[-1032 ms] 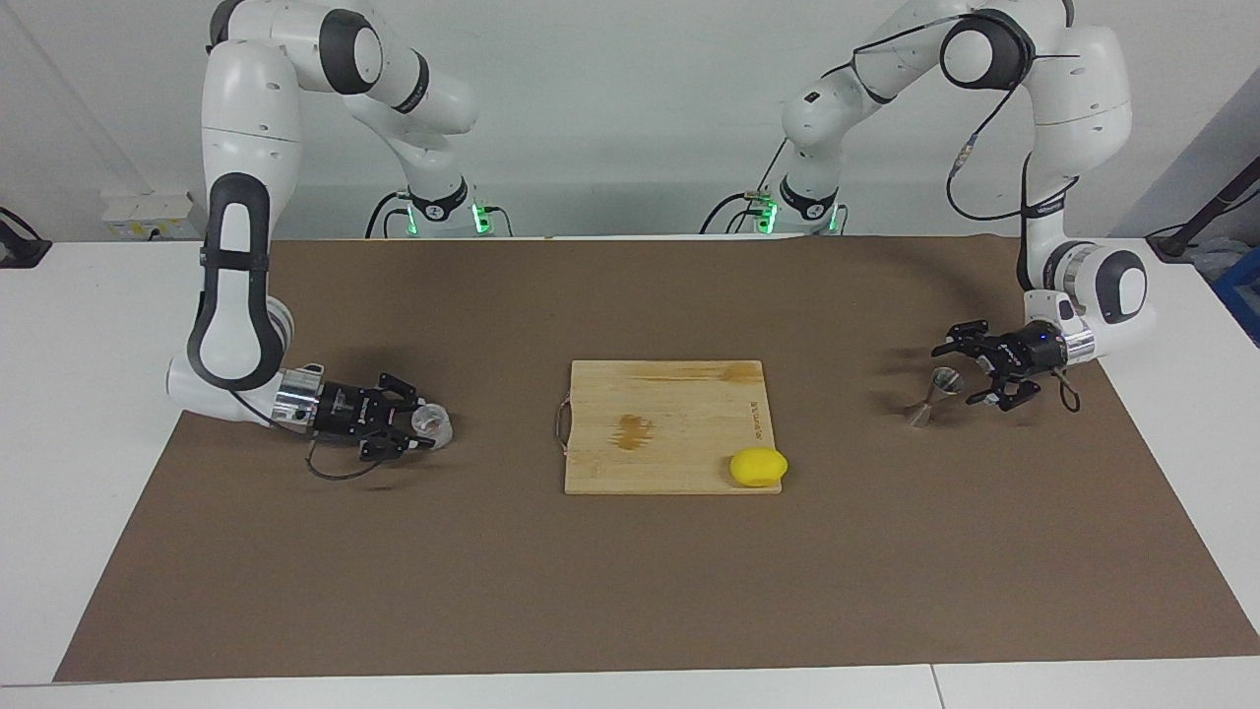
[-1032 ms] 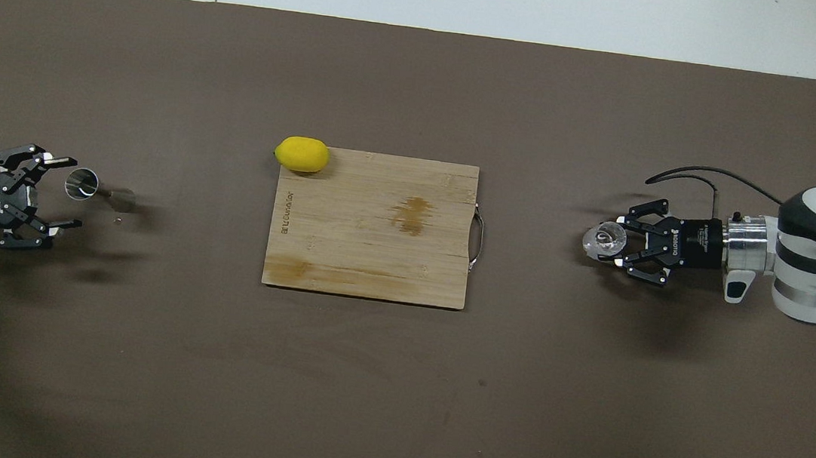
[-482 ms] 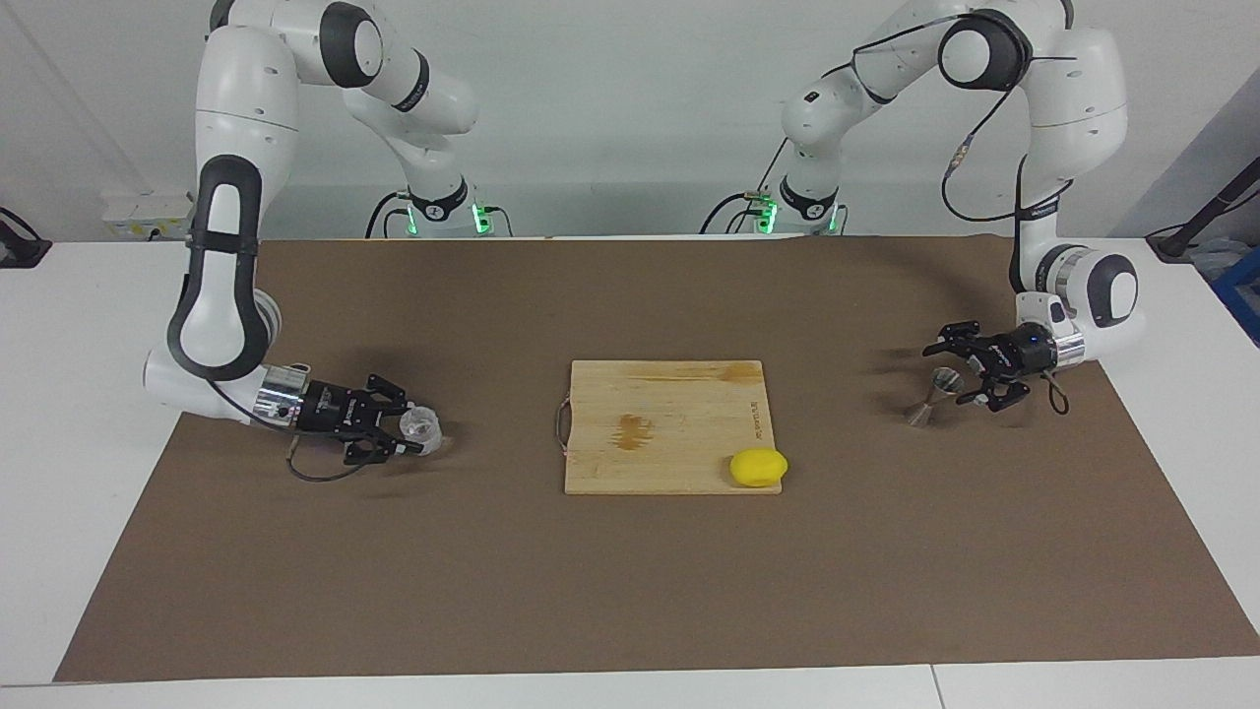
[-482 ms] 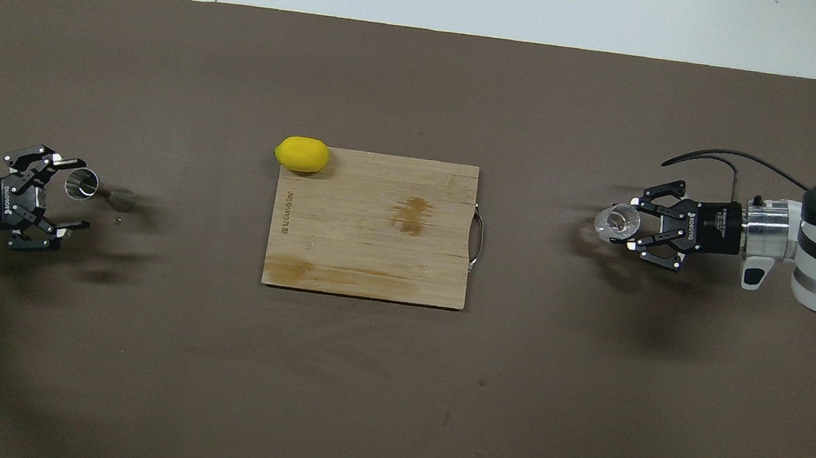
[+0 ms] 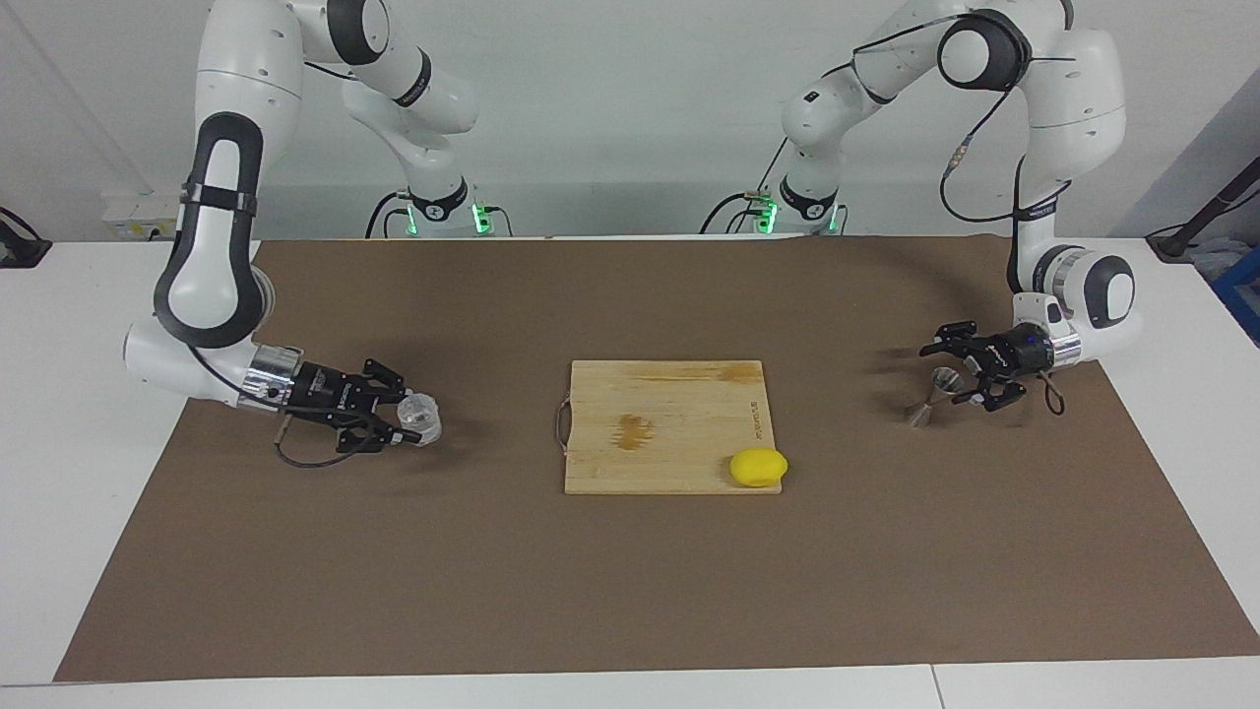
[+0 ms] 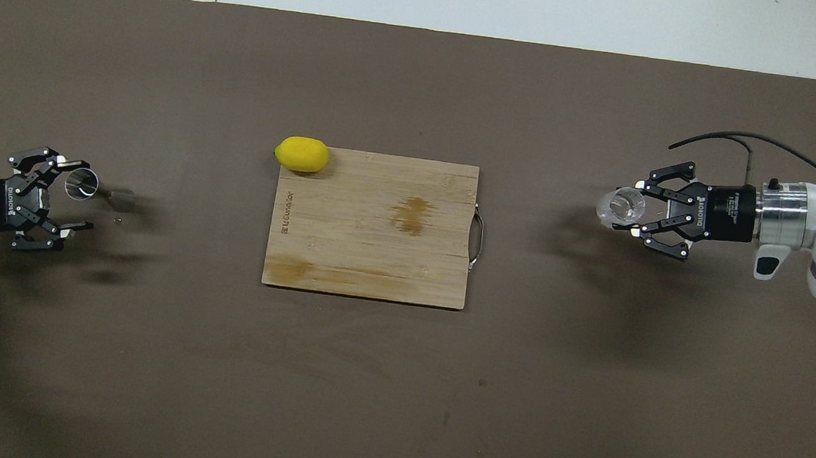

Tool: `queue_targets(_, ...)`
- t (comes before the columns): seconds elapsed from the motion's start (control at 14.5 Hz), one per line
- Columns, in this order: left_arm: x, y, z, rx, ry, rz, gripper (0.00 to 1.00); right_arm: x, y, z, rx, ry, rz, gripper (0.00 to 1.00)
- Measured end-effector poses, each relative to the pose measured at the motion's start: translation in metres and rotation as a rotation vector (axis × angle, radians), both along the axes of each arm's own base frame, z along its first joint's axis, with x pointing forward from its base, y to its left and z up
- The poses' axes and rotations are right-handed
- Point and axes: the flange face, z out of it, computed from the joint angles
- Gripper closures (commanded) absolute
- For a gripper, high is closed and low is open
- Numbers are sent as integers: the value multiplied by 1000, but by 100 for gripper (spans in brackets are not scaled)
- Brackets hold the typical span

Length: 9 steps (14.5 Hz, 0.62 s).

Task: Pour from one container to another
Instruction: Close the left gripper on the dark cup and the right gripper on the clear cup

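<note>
The right gripper (image 5: 411, 425) grips a glass cup (image 5: 421, 418), lifted off the mat on the right arm's side of the cutting board (image 5: 669, 425). The left gripper (image 5: 955, 372), spread wide, flanks the jigger (image 5: 935, 394). The glass looks light, slick and breakable; hold its side wall.

The right arm reaches out low with its wrist lying nearly level, and the right gripper (image 5: 411, 425) (image 6: 631, 213) is closed on the glass cup (image 5: 421, 418) (image 6: 621, 207), apparently lifted well clear of the mat. The left arm folds down at its own end, its wrist also level. The left gripper (image 5: 957, 377) (image 6: 70, 195) has its fingers spread wide about the jigger (image 5: 935, 391) (image 6: 88, 185) without gripping it.
</note>
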Motion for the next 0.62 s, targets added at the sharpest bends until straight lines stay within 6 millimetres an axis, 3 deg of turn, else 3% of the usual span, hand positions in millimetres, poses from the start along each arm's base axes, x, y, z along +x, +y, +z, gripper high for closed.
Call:
queue_targets(0.34,0,2,0,2,0,4,50,3,18,19,-15,-11,2,100)
queue_targets(0.55,-1,5,-1,4,1,10,58,3,21,22,-15,-15,7,100)
queue_targets(0.62,-1,5,-1,4,1,10,66,3,22,22,-14,-16,10,100)
